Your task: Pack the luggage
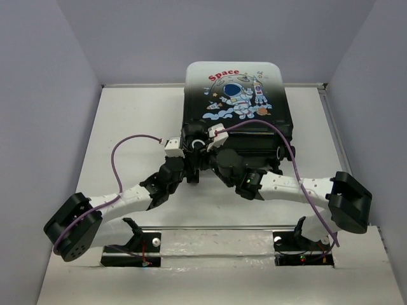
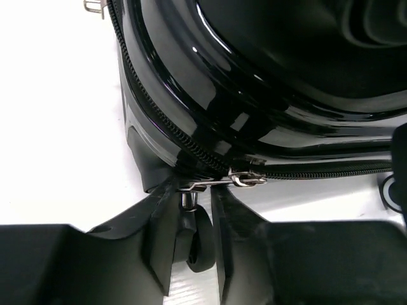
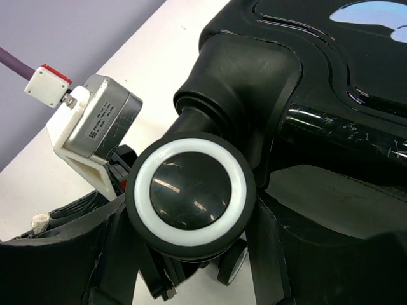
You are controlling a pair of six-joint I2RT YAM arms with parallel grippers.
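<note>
Pinching the luggage's [image 2: 267, 76] metal zipper pull [image 2: 245, 179] — left gripper [image 2: 194, 190]; right gripper [image 3: 189, 210] clasps glossy wheel [image 3: 191, 190].

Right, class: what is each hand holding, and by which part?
Fingers of the left hand flank the zipper pull on the luggage, seemingly pinching it; those of the right hand flank a wheel. Neither grip can be confirmed.

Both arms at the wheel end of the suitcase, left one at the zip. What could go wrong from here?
1. The thin metal zipper pull sits just at the left pincer tips; it may slip out on a tug.
2. The right pincer straddles a white-ringed wheel, which can swivel, so the luggage may shift.
3. Both wrists crowd one edge in the top view; they could collide.
</note>
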